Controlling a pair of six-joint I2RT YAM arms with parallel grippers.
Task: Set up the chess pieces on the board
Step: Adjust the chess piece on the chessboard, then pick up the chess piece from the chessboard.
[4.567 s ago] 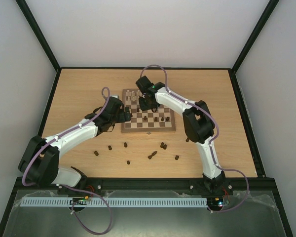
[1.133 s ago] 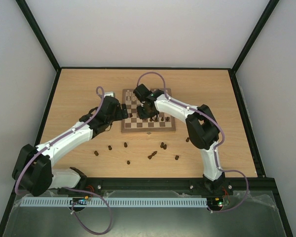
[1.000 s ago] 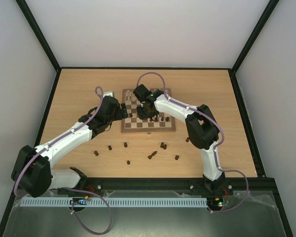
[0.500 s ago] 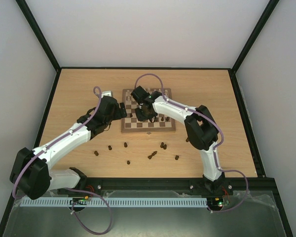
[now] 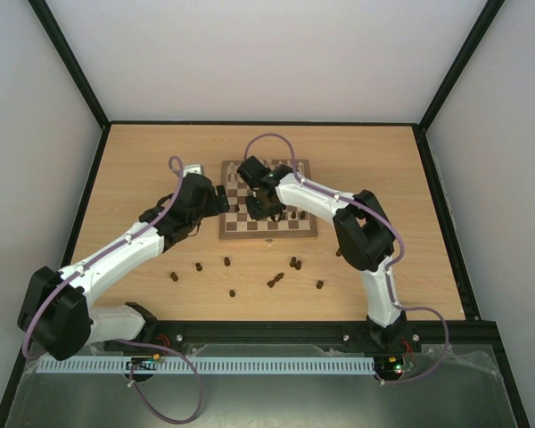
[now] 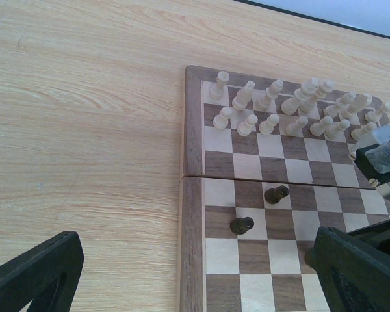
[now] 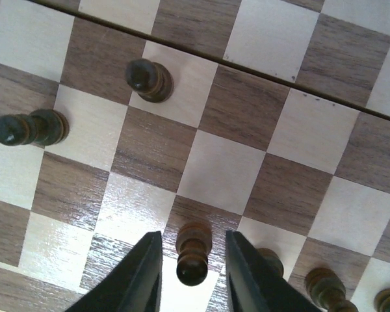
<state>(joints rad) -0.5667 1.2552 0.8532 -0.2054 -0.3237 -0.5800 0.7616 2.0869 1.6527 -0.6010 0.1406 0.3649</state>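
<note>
A dark brown pawn stands on the board between the fingers of the right gripper, which are parted with a slim gap on either side of it. More dark chessmen stand on nearby squares. Cream chessmen fill the board's two far rows. The left gripper hangs spread wide over the board's left edge, holding nothing. Loose dark pieces are scattered on the desk, nearer the arm bases.
</note>
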